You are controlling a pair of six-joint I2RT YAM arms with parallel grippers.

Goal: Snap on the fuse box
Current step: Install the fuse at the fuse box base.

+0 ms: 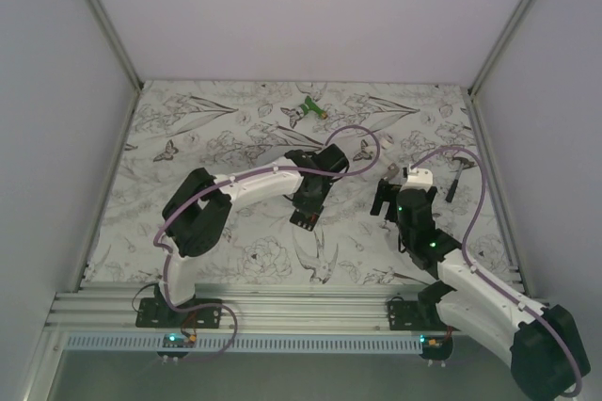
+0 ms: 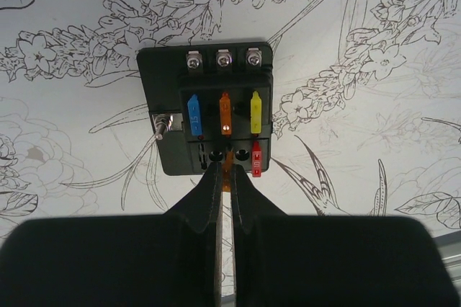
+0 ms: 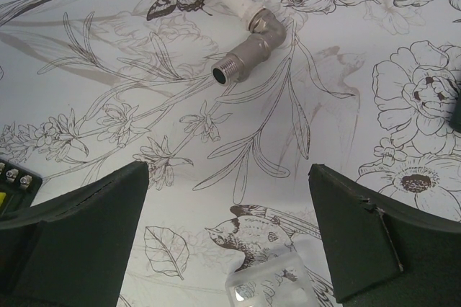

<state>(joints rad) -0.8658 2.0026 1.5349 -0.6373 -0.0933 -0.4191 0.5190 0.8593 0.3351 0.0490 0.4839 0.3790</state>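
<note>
The fuse box [image 2: 209, 109] lies flat on the flower-printed table, a black block with three screws along its far edge. Blue, orange and yellow fuses stand in its upper row, and a red fuse [image 2: 256, 160] sits at the lower right. My left gripper [image 2: 226, 171] is shut on a small orange fuse [image 2: 227, 170] at the middle of the lower row. From above, the left gripper [image 1: 306, 208] covers most of the box. My right gripper [image 3: 229, 170] hangs open over bare table to the right, with one corner of the fuse box [image 3: 14, 181] at its left edge.
A clear plastic cover [image 3: 270, 285] lies on the table just below the right fingers. A metal elbow fitting on a white pipe [image 3: 245, 55] lies beyond them. A green-and-white object [image 1: 310, 109] rests near the back of the table. Walls close in on three sides.
</note>
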